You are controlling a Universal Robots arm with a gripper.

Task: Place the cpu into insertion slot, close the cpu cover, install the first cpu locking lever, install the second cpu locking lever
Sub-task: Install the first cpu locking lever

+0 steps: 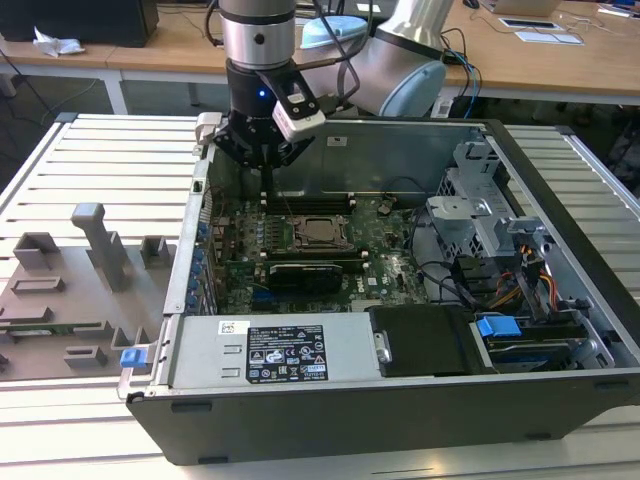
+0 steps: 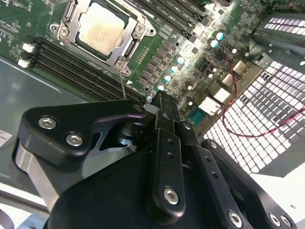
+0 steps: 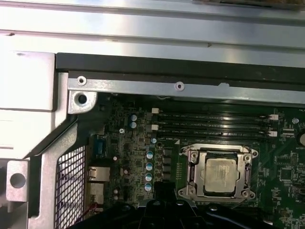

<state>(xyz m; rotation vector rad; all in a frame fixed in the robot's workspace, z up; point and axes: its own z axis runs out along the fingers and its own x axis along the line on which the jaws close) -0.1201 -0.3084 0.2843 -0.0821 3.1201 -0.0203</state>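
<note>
The cpu lies flat in the insertion slot on the green board, silvery top up, also seen as the cpu and the cpu. The cpu cover lies down around it as a metal frame, its window showing the chip. A thin wire lever rises from a socket corner toward my gripper's tip; whether they touch I cannot tell. My gripper hangs over the board just beside the socket toward the exterior view's left, fingers together, holding nothing I can see. The gripper is dark and close to the lens.
Black memory slots run along one side of the socket. The case wall stands behind the arm. A black block sits in front of the socket, a power supply nearer still. A grey fixture tray lies outside the case.
</note>
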